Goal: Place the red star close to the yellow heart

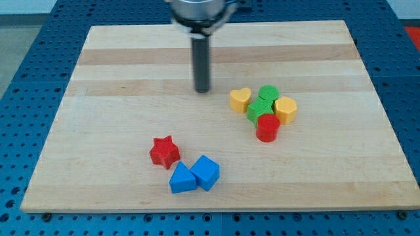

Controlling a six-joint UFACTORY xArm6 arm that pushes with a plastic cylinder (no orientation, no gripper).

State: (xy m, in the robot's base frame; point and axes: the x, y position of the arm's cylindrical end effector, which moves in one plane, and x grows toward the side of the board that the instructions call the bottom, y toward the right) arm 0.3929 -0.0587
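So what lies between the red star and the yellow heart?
Nothing: in the camera view, only bare board runs from the red star up-right to the yellow heart. My tip stands left of the heart, off that line.

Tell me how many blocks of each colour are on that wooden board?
Red: 2, the red star and the red cylinder
Blue: 2, the blue triangle and the blue cube
Yellow: 2, the yellow heart and the yellow hexagon
Green: 2, the green cylinder and the green block
Total: 8
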